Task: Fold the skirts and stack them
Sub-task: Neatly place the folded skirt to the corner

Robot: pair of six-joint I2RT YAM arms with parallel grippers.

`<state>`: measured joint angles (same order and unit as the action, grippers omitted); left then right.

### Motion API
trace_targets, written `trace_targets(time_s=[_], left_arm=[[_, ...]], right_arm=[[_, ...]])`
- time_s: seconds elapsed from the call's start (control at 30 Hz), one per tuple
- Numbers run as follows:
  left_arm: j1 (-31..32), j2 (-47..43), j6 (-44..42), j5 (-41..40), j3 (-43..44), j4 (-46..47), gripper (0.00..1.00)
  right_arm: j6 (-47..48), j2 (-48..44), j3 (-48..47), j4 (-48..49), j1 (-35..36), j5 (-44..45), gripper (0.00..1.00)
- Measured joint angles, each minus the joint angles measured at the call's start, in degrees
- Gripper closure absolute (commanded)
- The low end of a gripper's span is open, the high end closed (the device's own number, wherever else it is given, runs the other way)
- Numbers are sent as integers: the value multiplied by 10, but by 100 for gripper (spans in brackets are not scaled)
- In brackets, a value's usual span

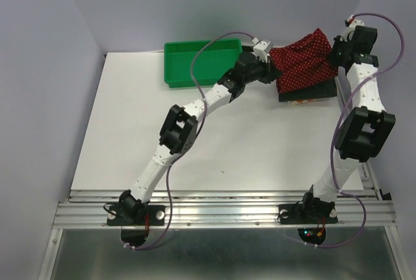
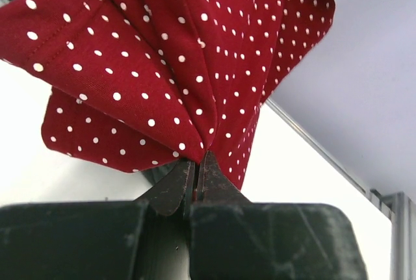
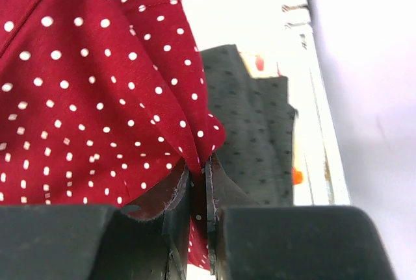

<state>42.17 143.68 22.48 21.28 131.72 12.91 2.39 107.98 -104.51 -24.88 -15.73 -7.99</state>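
My left claw (image 2: 197,163) and right claw (image 3: 207,166) gripped the red skirt (image 1: 304,62) — held up over the folded grey skirt (image 3: 253,124), itself not yet folded or stacked.

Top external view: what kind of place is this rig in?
Probably a lab robot cell, not a home: plain walls box in a white table, the robot arms are bolted to an aluminium rail, with a green tray and red dotted skirt as props.
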Motion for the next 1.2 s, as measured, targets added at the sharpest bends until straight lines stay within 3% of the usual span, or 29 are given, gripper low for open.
trace_targets(time_s=[0.27, 0.43, 0.47, 0.53, 0.57, 0.6, 0.83, 1.0, 1.03, 1.1, 1.13, 1.2], left_arm=[[4, 158, 23, -35, 115, 96, 100], [14, 195, 17, -71, 121, 135, 100], [16, 197, 14, -79, 121, 139, 84], [21, 198, 10, -93, 121, 146, 62], [23, 198, 10, -100, 121, 152, 42], [24, 198, 7, -106, 121, 156, 36], [8, 184, 10, -109, 72, 168, 7], [-11, 115, 10, -79, -53, 153, 9], [-16, 90, 12, -71, -85, 147, 26], [-27, 58, 10, -57, -113, 134, 41], [-32, 48, 7, -52, -112, 125, 43], [-40, 42, -7, -46, -81, 91, 41]], right_arm=[[16, 57, -3, -4, -28, 1, 99], [24, 81, 1, 2, -30, 9, 99], [26, 88, 1, 4, -31, 13, 99], [28, 102, 1, 9, -34, 20, 99], [30, 110, 1, 13, -36, 24, 99], [32, 114, 1, 16, -37, 32, 99], [37, 118, 4, 33, -54, 66, 99], [36, 118, 5, 38, -59, 75, 99], [36, 118, 6, 39, -59, 74, 96], [34, 118, 8, 41, -59, 73, 76], [33, 118, 10, 43, -59, 71, 56], [28, 120, 11, 44, -59, 68, 34]])
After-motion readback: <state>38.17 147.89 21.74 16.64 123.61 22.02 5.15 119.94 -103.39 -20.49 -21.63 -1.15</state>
